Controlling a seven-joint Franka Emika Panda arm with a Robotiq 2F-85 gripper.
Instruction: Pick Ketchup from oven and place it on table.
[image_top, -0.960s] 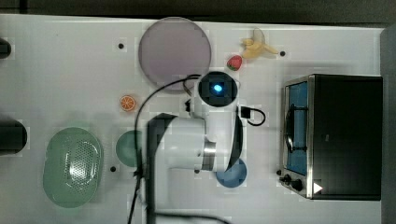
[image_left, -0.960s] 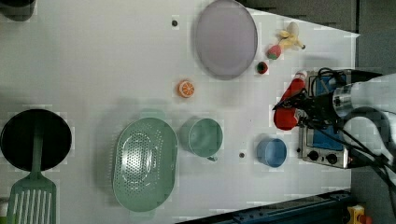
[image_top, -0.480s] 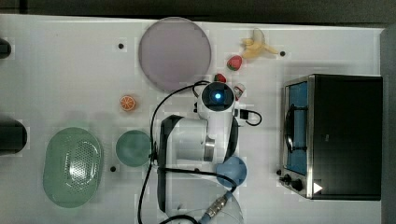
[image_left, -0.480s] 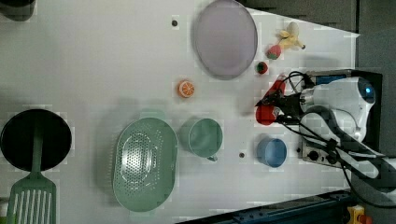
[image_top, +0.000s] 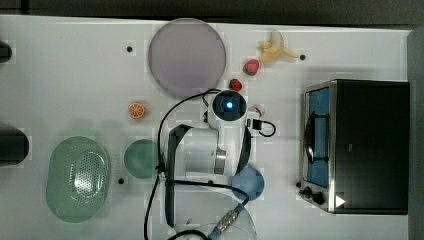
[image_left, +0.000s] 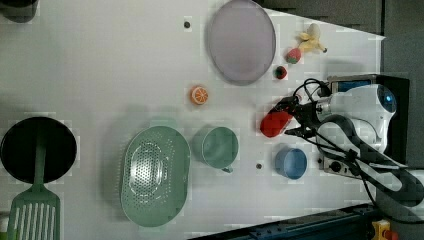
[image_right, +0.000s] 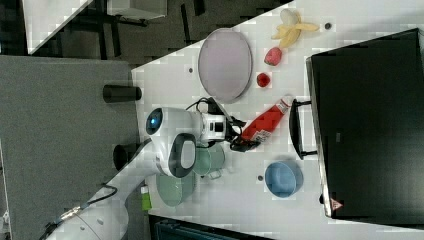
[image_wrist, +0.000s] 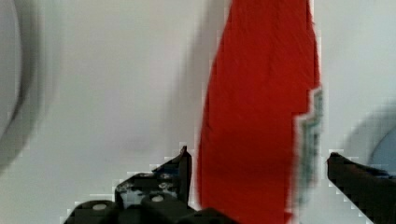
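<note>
A white surface (image_top: 60, 75) carries everything, with a black oven (image_top: 367, 145) as the landmark. Nearest the oven's glass door, the gripper (image_right: 240, 137) is open around the lower end of the ketchup bottle (image_right: 265, 122); the bottle is tilted, its white cap pointing toward the oven handle. Near the oven's knobs sits a blue bowl (image_top: 248, 183). Farther off stand a green mug (image_top: 141, 159), then a green colander (image_top: 77, 178).
</note>
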